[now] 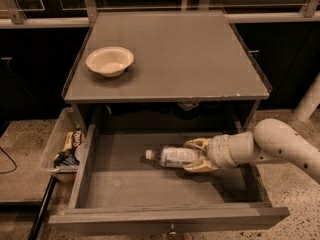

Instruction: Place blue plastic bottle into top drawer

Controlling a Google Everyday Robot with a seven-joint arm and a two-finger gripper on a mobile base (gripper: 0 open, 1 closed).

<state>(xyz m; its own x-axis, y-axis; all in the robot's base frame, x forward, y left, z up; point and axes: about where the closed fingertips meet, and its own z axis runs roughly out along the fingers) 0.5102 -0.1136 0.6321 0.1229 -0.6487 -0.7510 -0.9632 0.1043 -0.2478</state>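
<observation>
The blue plastic bottle (171,157) is clear with a white cap and a pale blue-and-white label. It lies on its side inside the open top drawer (150,191), cap pointing left, low over the grey floor. My gripper (195,156) reaches in from the right and is opening around the bottle's base end, one tan finger above it and one below. Whether the bottle touches the floor I cannot tell. The drawer's small knob (172,230) shows on the front panel at the bottom edge.
A cream bowl (110,60) sits on the grey cabinet top (190,54) at the left. A clear plastic bin of snacks (64,146) stands on the floor left of the drawer. My white arm (285,146) crosses the drawer's right wall.
</observation>
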